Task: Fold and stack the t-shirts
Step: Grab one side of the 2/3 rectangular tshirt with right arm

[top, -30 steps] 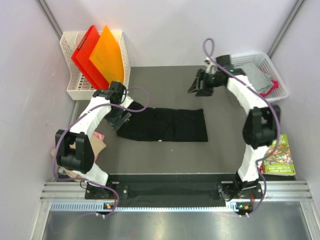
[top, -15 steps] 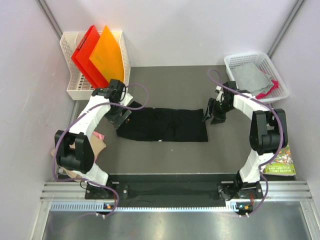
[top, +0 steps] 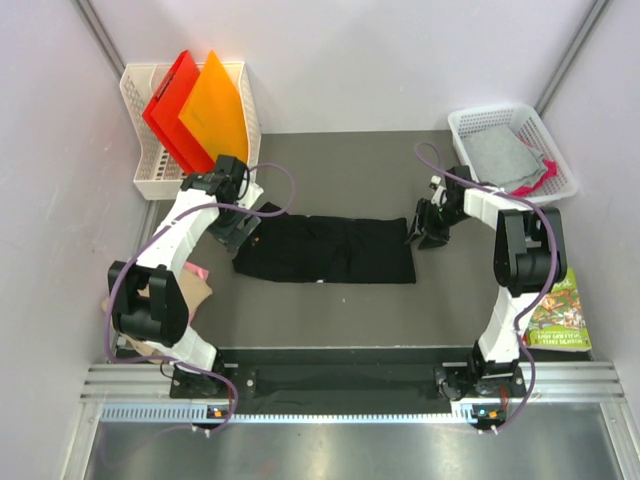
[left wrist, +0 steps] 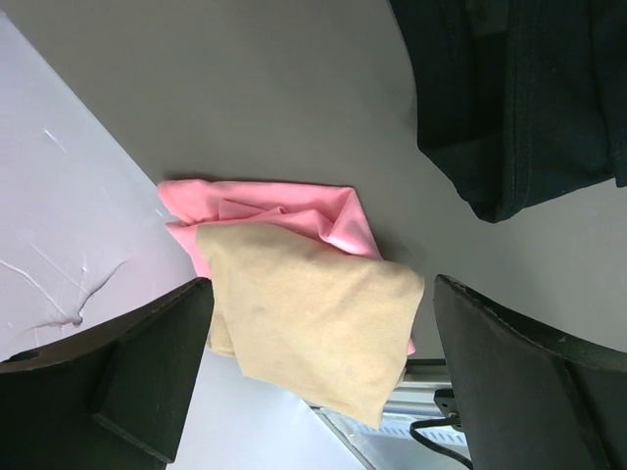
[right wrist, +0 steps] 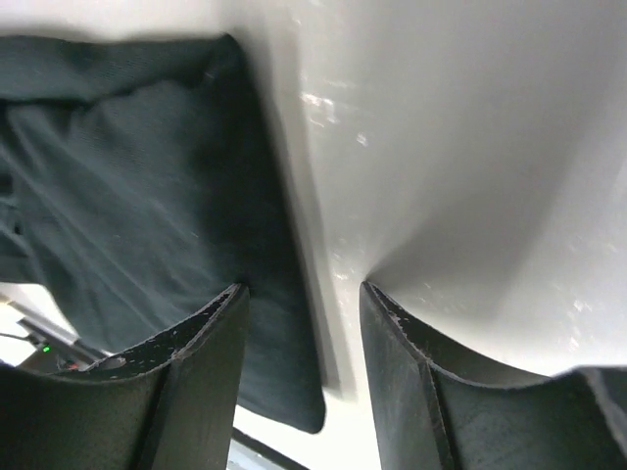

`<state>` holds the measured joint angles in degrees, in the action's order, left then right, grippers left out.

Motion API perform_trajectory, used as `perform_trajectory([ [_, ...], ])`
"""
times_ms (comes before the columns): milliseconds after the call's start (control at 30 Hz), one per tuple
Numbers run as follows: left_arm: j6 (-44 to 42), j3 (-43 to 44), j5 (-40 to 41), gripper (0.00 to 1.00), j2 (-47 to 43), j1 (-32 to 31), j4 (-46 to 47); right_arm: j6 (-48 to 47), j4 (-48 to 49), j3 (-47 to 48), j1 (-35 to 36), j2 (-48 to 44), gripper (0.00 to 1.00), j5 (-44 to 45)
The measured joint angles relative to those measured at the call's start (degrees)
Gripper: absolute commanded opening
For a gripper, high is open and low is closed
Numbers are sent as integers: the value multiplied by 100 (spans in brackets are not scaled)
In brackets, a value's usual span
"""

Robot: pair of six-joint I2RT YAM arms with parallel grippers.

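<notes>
While the black t-shirt (top: 325, 250) lies as a long folded strip on the counter (top: 340, 170), an arm sits at each end.
Left fingers (top: 240, 232) gape wide, empty, at its left end; right fingers (top: 420, 232) stand half apart astride its right edge, clamping nothing. A tan t-shirt (left wrist: 313, 323) lies on a pink t-shirt (left wrist: 284, 211) nearby.

a folded t-shirt (top: 325, 248) lies mid-table; a rack (top: 140, 175) stands back left, a basket (top: 560, 158) back right, apparently holding cloth (top: 495, 150).
</notes>
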<state>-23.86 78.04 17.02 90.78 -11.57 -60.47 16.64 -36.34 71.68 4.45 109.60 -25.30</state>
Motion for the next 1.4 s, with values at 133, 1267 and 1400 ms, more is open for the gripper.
perform_trajectory([
  [133, -2, 31, 4, 99, 0, 37, -2, 107, 195, 0, 42, 74, 48, -273],
  [1267, -76, 28, 345, 99, 24, 55, 46, 1001, 1757, -1659, 922, -647, 55, -1410],
  [1400, -118, 31, 348, 99, 24, 55, 42, 1150, 1969, -1954, 966, -796, 55, -1469],
])
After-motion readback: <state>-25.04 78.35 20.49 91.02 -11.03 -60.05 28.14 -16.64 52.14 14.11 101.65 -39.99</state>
